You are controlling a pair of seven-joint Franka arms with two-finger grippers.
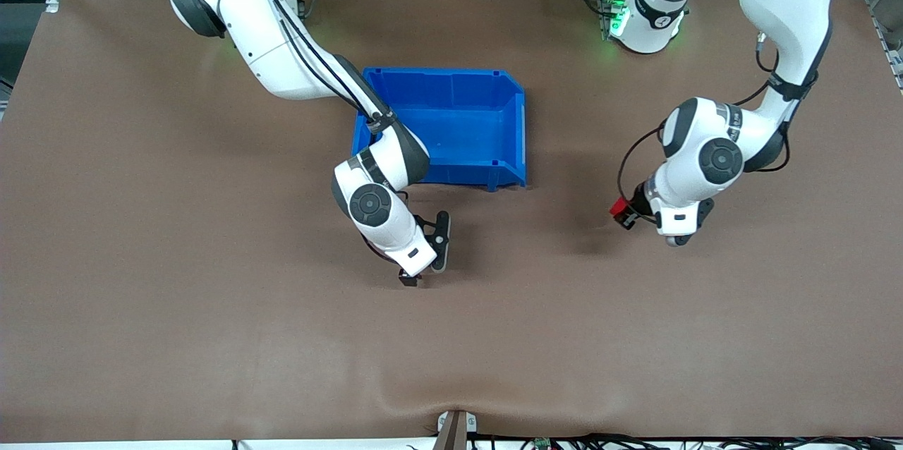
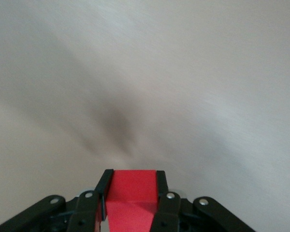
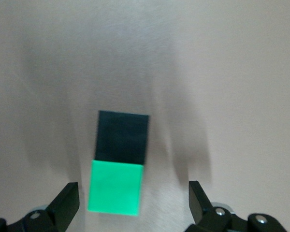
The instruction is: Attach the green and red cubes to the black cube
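Two arms over brown table (image 1: 141, 295): left gripper (image 2: 131, 193) clamps red cube (image 2: 130, 198), right gripper (image 3: 134, 203) spread.

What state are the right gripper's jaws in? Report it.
Open. In the right wrist view the right gripper has its fingers spread wide, clear of the green cube, which touches the black cube.

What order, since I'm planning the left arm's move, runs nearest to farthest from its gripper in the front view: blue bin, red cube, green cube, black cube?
1. red cube: held in the left gripper.
2. blue bin: mid-table.
3. green cube and black cube: touching, below the open right gripper; too close to call.
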